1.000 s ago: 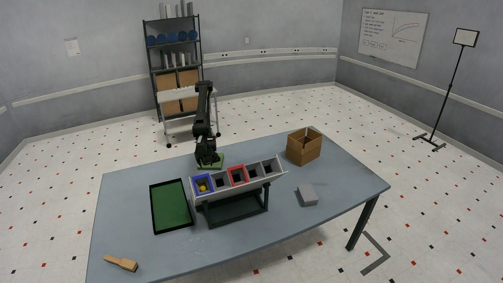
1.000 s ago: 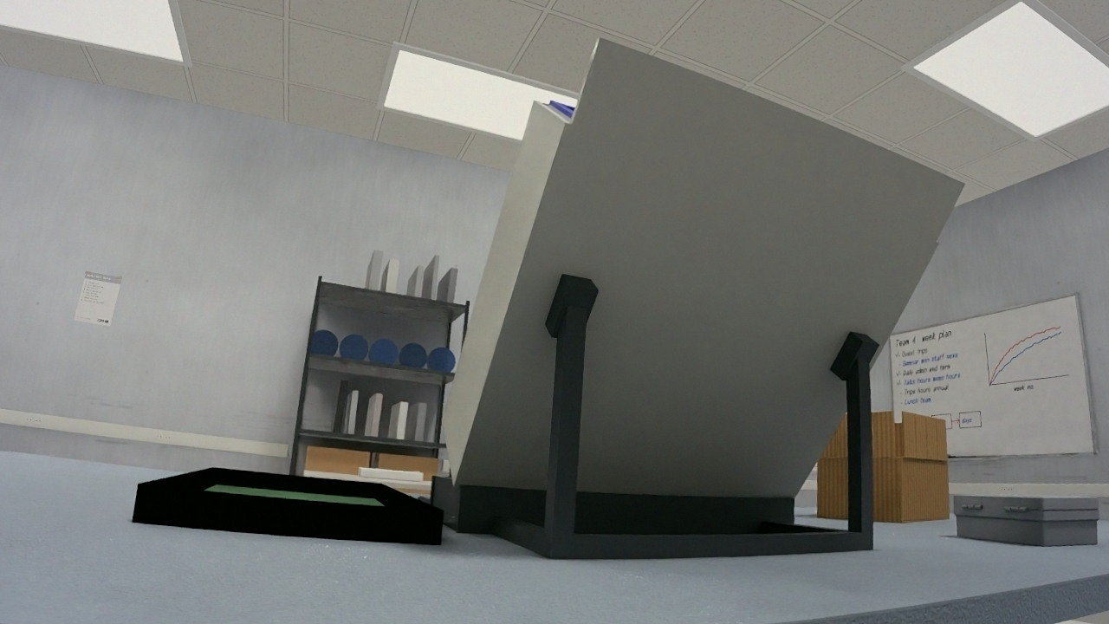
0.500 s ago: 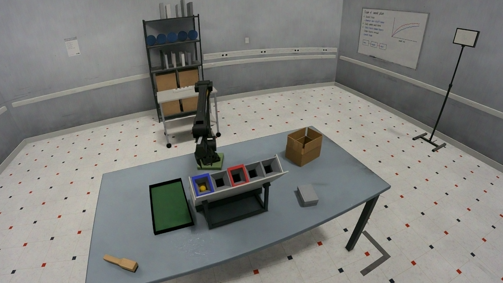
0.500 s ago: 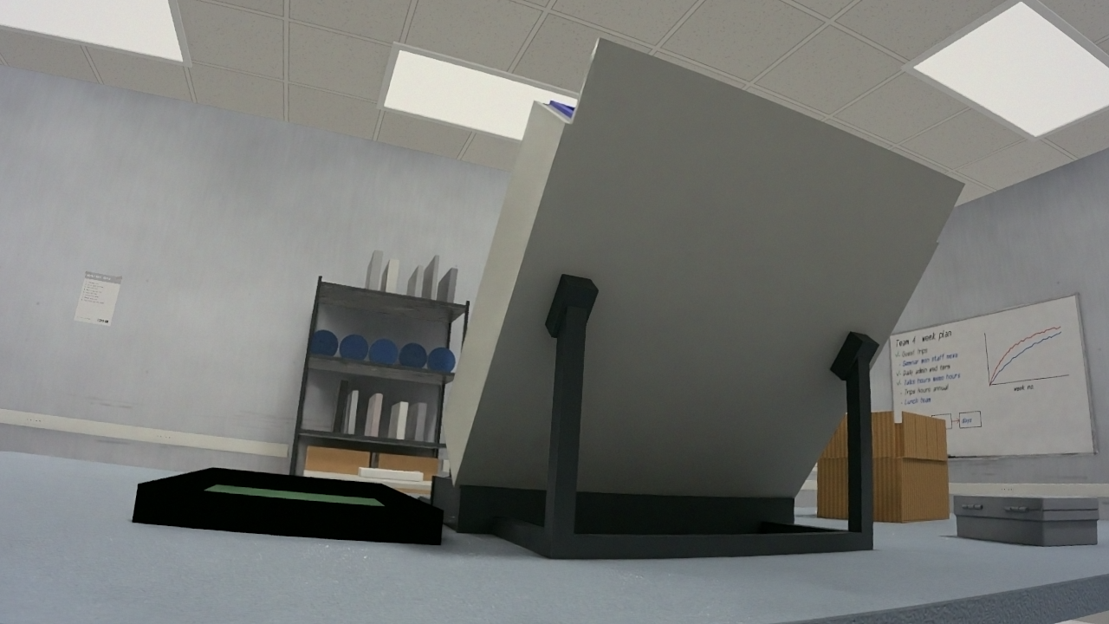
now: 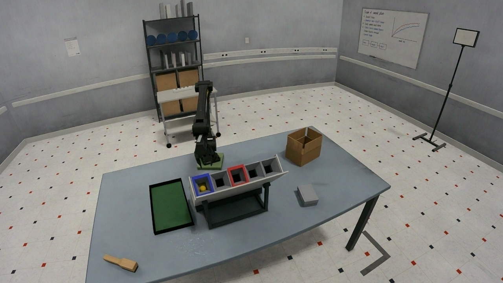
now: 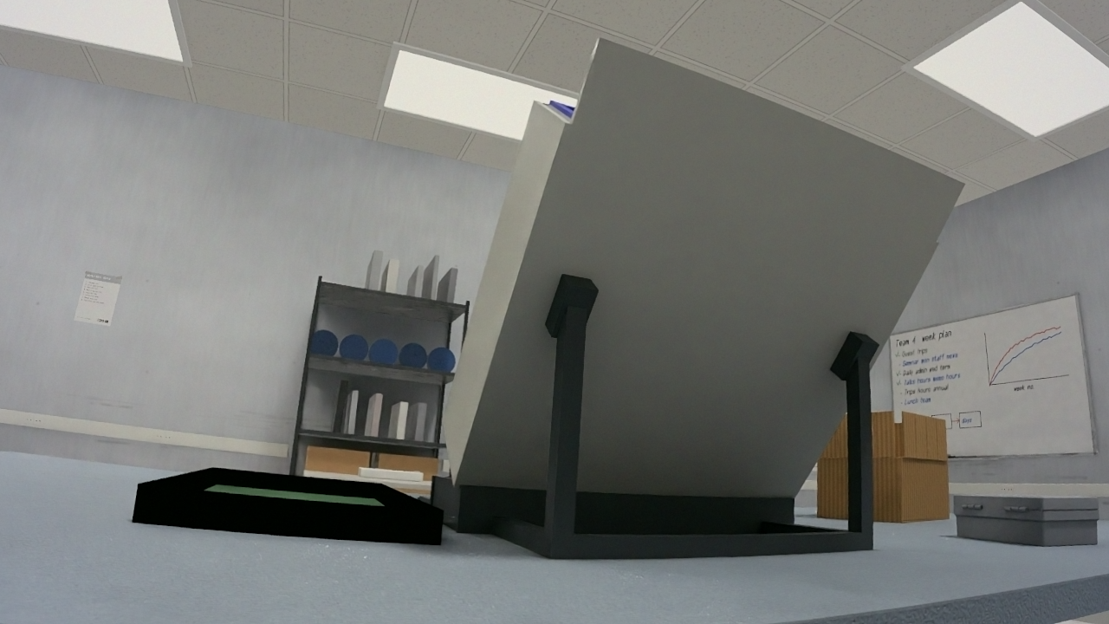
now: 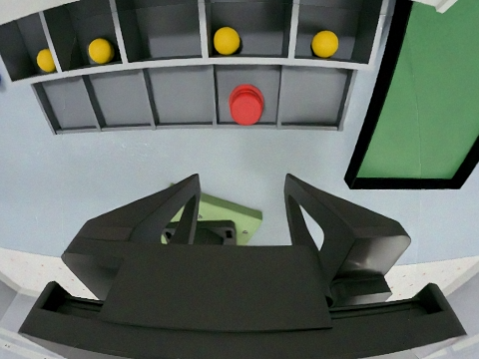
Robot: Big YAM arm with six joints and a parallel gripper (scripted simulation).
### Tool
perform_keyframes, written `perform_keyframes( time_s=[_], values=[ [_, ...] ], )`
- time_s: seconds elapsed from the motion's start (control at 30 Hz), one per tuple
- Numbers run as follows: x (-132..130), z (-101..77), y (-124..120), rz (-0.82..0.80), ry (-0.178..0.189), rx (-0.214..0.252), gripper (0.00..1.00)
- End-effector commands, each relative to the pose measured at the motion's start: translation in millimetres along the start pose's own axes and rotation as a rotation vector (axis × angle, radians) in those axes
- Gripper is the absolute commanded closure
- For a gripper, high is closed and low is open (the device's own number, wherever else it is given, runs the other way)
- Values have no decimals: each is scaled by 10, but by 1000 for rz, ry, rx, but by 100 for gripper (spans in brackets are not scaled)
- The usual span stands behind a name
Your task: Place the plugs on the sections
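In the wrist view my gripper (image 7: 241,181) is open and empty, held high above the table over the arm's green base pad (image 7: 220,214). The red plug (image 7: 245,104) stands on the flat front part of the second section from the right of the grey catch rack (image 7: 195,75). Yellow marbles lie in several back sections, one (image 7: 227,40) right behind the red plug. In the top view the blue-banded funnel (image 5: 202,183) holds a yellow marble (image 5: 202,188), and the red-banded funnel (image 5: 237,175) looks empty. I cannot make out the blue plug.
A green tray with a black rim (image 5: 170,205) lies beside the funnel stand and also shows in the wrist view (image 7: 424,100). A cardboard box (image 5: 303,146), a grey case (image 5: 307,195) and a wooden brush (image 5: 120,262) sit on the table. The white cover (image 6: 697,295) hides the pipes.
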State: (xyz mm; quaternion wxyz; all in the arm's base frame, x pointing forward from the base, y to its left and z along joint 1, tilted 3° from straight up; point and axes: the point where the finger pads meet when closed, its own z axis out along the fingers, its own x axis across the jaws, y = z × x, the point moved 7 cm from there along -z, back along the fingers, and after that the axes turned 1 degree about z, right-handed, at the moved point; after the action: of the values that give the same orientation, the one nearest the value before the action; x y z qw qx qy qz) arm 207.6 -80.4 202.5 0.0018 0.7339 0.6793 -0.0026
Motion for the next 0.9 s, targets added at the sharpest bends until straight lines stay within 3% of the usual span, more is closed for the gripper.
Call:
perform_keyframes(
  time_s=[0.0, 0.87],
  values=[
    [-34, -163, 122, -5, -13, -56, 41],
    [-73, -276, 234, -5, -14, -56, 41]
  ],
)
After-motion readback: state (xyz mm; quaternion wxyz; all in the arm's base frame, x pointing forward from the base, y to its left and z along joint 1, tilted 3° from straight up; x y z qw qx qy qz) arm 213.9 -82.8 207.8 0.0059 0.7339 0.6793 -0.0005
